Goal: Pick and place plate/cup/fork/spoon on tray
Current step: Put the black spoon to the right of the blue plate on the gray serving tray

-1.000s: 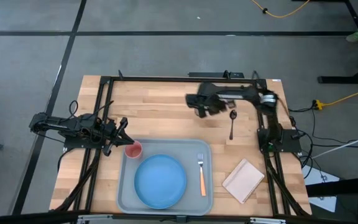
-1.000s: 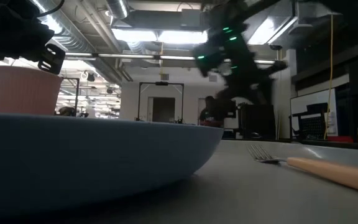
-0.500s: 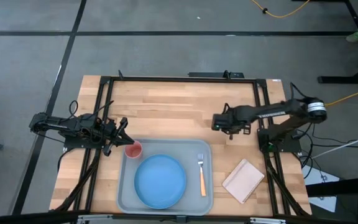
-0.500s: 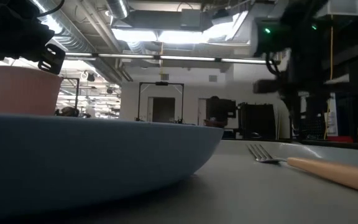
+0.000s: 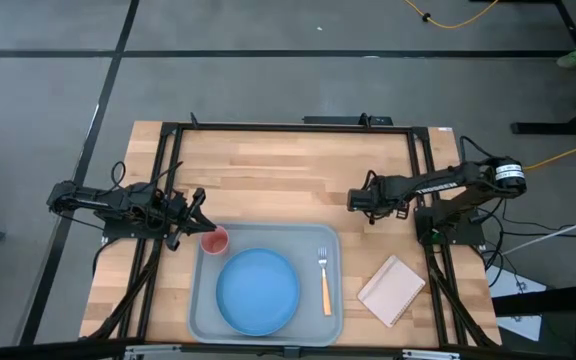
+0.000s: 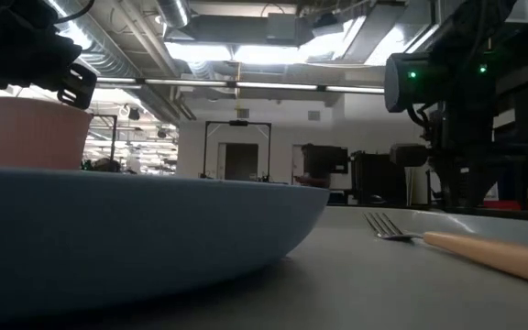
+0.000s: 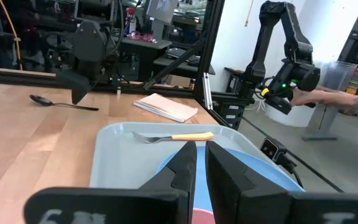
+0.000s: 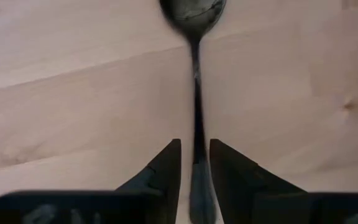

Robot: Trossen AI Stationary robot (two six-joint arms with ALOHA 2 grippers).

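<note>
The pale grey-blue tray (image 5: 200,320) lies at the table's near middle. On it are the light-blue plate (image 5: 258,291), the pink-red cup (image 5: 215,240) standing in its far left corner, and the orange-handled fork (image 5: 324,282) on its right side. The dark spoon (image 8: 195,74) lies flat on the wood, right of centre. My right gripper (image 8: 195,142) points down over it, slightly open. One finger stands on each side of the spoon's handle (image 8: 197,118), and a sliver of wood shows on both sides. My left gripper (image 7: 201,144) is shut just above the cup's rim (image 6: 35,103).
A small beige flat rectangle (image 5: 391,290) lies on the wood, right of the tray. Black frame rails run along the table's left side (image 5: 158,180) and right side (image 5: 430,180). Bare wood (image 5: 268,175) shows across the far half. A person's arm (image 7: 347,102) shows beyond the table.
My right gripper has swung from the table's far middle toward the right and near edge. It now stands over the spoon's handle and has hardly moved in the last half second. The spoon lies where it was.
</note>
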